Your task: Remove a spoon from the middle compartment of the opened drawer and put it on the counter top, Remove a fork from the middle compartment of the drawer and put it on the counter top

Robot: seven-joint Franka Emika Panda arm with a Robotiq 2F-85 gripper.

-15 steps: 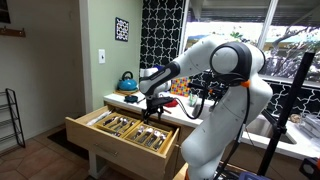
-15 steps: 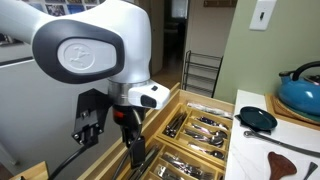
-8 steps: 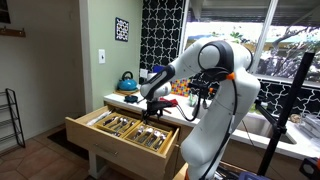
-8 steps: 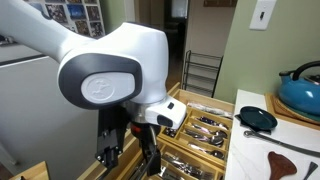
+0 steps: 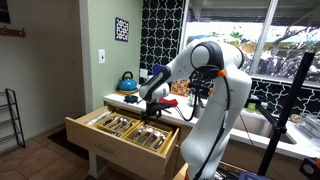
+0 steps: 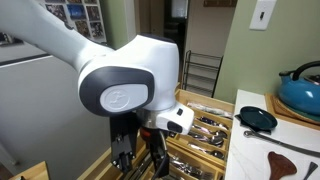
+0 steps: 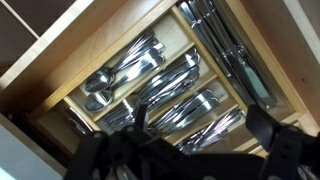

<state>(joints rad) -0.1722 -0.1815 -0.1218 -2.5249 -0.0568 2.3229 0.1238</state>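
The drawer (image 5: 112, 134) stands pulled out under the counter top (image 5: 120, 100), its wooden divider full of shiny cutlery (image 6: 203, 130). My gripper (image 5: 151, 112) hangs open just above the divider, holding nothing. In the wrist view, several narrow sections run side by side. The middle compartment (image 7: 170, 84) holds a bundle of cutlery, and I cannot tell a spoon from a fork in it. Spoons (image 7: 112, 78) fill the section beside it. My gripper (image 7: 200, 140) shows dark fingers (image 7: 265, 125) spread wide over the sections nearest me. My arm hides part of the drawer (image 6: 228, 148) in an exterior view.
On the counter top (image 6: 300, 135) sit a small black pan (image 6: 258, 118), a blue pot (image 6: 301, 88) and a dark utensil (image 6: 290, 160). A teal kettle (image 5: 127, 80) stands at the back. A long side section (image 7: 232, 45) holds knives. A wire rack (image 6: 203, 72) stands by the wall.
My arm's upper joints have swung across the exterior view and lower, bringing the gripper down closer over the drawer. The jaws stay open and the cutlery has not moved.
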